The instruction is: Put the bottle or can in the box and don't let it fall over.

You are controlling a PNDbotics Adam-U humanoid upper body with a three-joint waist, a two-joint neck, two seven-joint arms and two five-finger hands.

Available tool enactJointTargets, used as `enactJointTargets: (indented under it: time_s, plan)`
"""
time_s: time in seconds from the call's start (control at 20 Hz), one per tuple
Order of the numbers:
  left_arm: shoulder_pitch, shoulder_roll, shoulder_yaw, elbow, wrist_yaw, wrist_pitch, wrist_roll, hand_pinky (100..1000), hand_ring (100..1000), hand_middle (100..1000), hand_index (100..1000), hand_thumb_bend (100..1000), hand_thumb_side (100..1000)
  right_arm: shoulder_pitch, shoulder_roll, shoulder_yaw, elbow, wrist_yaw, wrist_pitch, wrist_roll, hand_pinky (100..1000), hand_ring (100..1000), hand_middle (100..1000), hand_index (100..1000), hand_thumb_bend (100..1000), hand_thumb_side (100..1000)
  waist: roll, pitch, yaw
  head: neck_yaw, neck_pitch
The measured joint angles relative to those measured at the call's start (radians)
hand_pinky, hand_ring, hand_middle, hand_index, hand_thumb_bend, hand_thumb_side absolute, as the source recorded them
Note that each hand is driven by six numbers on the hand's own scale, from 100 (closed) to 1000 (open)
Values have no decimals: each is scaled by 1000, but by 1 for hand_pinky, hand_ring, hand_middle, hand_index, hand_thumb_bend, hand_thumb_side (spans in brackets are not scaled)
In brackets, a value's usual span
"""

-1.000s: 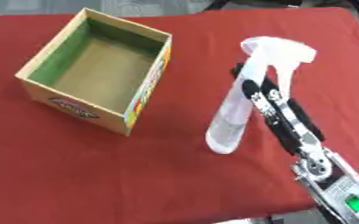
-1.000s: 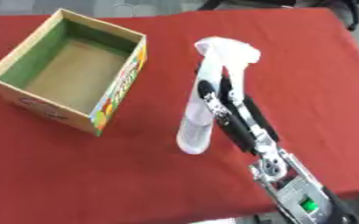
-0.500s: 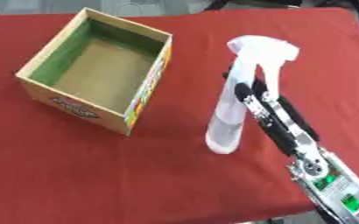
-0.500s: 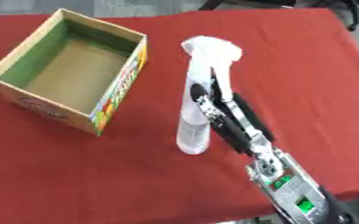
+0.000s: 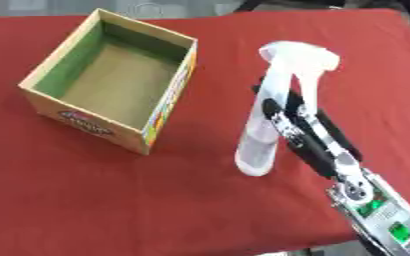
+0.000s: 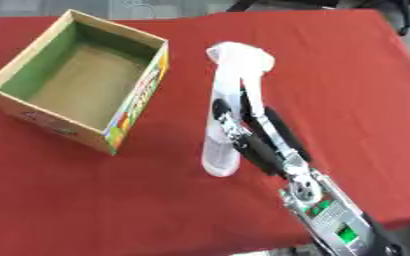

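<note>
A: Bottle [image 5: 274,117] position is recorded first: a white spray bottle, upright on the red table [image 5: 86,200], right of the box [image 5: 112,82] and well apart from it. The trigger head is at the far end as seen from above; the base is nearer.

B: Right hand [image 5: 300,132] is noted as open beside the bottle body on the right side, dark fingers [image 6: 235,127] next to it below the neck. A grasp at mid-body is judged to be chosen so that the tall bottle is kept vertical when carried.

A: Left hand is not seen in either view.

B: Box is logged as open-topped cardboard, green inside, nothing seen in it, set askew at far left. The open top is judged wide enough for the bottle to be lowered in upright.

A: Print is seen on the near outer walls, a red oval logo and coloured stripes. No wording can be read. No label is made out on the bottle.
</note>
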Motion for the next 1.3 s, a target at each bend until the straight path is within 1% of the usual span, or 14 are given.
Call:
enactJointTargets:
  time_s: [0.2, 0.35, 0.5, 0.75, 0.85, 1.3]
  plan:
    - [0, 0, 0, 0, 0, 0, 0, 485, 1000, 1000, 713, 311, 936, 0, 1, -4, 0, 6, 14, -22, 840, 941, 866, 976, 100, 816, 0, 0, 0, 0, 0]
    - [0, 0, 0, 0, 0, 0, 0, 485, 1000, 1000, 713, 311, 936, 1, 2, -3, 0, 14, 13, -25, 847, 943, 860, 981, 100, 809, 0, 0, 0, 0, 0]
    - [0, 0, 0, 0, 0, 0, 0, 485, 1000, 1000, 712, 311, 937, 6, 5, -3, 0, 21, 14, -20, 852, 944, 856, 985, 100, 772, 0, 0, 0, 0, 0]
    - [0, 0, 0, 0, 0, 0, 0, 485, 1000, 1000, 712, 311, 938, 9, 8, 2, 0, 20, 22, -1, 852, 939, 849, 990, 100, 752, 0, 0, 4, 0, 0]
    - [0, 0, 0, 0, 0, 1, 0, 484, 1000, 1000, 711, 310, 934, 8, 8, 3, 0, 14, 26, 7, 849, 934, 844, 988, 100, 757, 0, 0, 5, -1, 0]
    - [0, 0, 0, 0, 0, 2, -2, 483, 1000, 1000, 711, 310, 939, -1, 8, 3, 0, -21, 34, 18, 837, 914, 824, 974, 100, 704, 1, 0, 8, -2, -1]
